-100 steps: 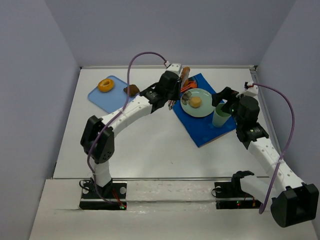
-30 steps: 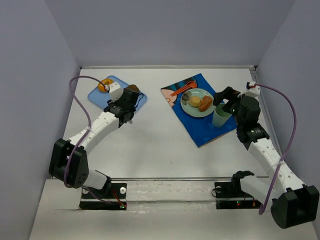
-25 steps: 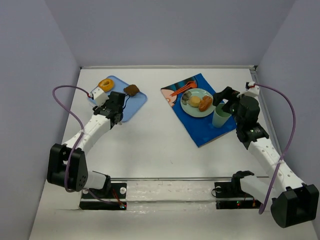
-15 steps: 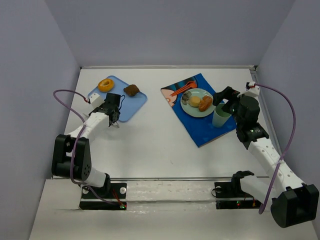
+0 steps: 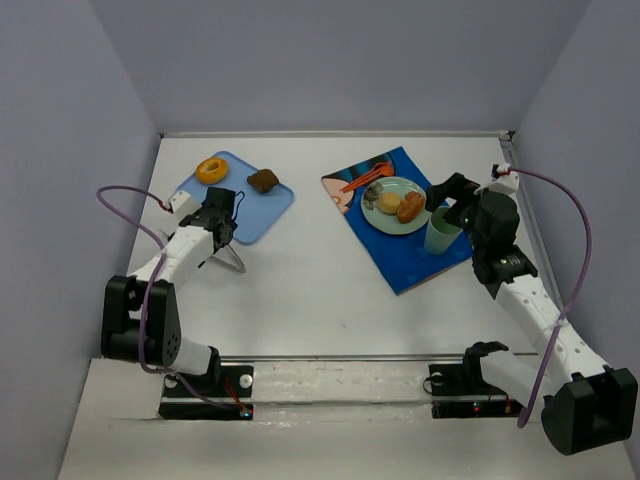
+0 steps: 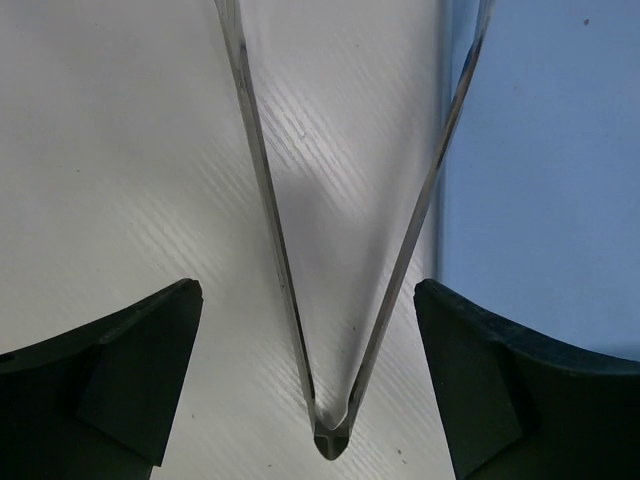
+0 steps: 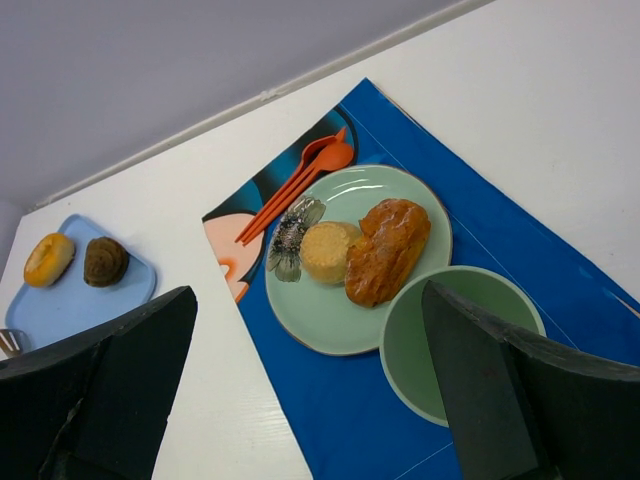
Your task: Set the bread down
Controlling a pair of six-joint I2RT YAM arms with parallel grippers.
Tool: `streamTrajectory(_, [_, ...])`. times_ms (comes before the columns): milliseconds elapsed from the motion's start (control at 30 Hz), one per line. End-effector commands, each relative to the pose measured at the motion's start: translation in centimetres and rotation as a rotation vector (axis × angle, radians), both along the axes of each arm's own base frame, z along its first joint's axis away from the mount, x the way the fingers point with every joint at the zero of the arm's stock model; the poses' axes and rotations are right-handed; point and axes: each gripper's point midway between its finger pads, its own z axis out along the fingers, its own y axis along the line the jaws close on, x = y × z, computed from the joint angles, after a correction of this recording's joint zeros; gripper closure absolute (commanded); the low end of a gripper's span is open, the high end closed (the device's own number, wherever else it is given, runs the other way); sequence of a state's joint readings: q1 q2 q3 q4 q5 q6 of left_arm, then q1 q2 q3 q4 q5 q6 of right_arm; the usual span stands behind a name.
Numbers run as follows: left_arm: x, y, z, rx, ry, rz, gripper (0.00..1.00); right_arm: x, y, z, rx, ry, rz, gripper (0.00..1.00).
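The glazed brown bread point(image 5: 410, 207) lies on the green plate point(image 5: 385, 226), beside a yellow muffin point(image 5: 390, 202); the right wrist view shows the bread point(image 7: 388, 250) touching that muffin point(image 7: 329, 251). My left gripper point(image 5: 226, 238) is open at the near edge of the blue tray point(image 5: 250, 215). Metal tongs point(image 5: 236, 264) lie on the table there. In the left wrist view the tongs point(image 6: 333, 440) sit between my wide-apart fingers point(image 6: 110, 370), touching neither. My right gripper point(image 5: 447, 200) hangs open above the green cup point(image 5: 438, 236), holding nothing.
A donut point(image 5: 211, 169) and a dark chocolate bun point(image 5: 264, 180) rest on the blue tray. The plate and cup stand on a blue placemat point(image 5: 420, 265) with orange cutlery point(image 5: 362, 180). Walls enclose the table on three sides.
My left arm has drawn back from over the blue placemat toward the near left. Its jaws have spread wide and the tongs now lie free on the table. The right arm has not moved.
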State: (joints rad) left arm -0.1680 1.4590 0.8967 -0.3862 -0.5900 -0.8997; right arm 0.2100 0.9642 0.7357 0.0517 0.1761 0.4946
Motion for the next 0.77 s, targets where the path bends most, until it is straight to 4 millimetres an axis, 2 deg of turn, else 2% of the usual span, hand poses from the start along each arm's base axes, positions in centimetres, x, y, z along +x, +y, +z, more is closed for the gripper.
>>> streamTrajectory(0, [-0.8, 1.1, 4.4, 0.013, -0.136, 0.064, 0.01, 0.1, -0.3, 1.4, 0.011, -0.046, -0.019, 0.0])
streamTrajectory(300, [-2.0, 1.1, 12.4, -0.053, -0.444, 0.047, 0.01, -0.5, -0.7, 2.3, 0.026, -0.075, -0.036, 0.0])
streamTrajectory(367, [-2.3, 1.0, 13.1, -0.061, -0.482, 0.035, 0.01, -0.6, -0.8, 2.3, 0.029, -0.076, -0.045, 0.0])
streamTrajectory(400, [-2.4, 0.9, 14.1, -0.071, -0.524, 0.026, 0.01, -0.6, -0.9, 2.4, 0.031, -0.08, -0.052, 0.0])
streamTrajectory(600, [-3.2, 1.2, 15.7, -0.07, -0.589, 0.025, 0.01, -0.6, -1.0, 2.2, 0.029, -0.078, -0.054, 0.0])
streamTrajectory(733, [-3.3, 1.3, 15.7, -0.065, -0.588, 0.023, 0.01, -0.7, -1.0, 2.3, 0.026, -0.086, -0.054, 0.0])
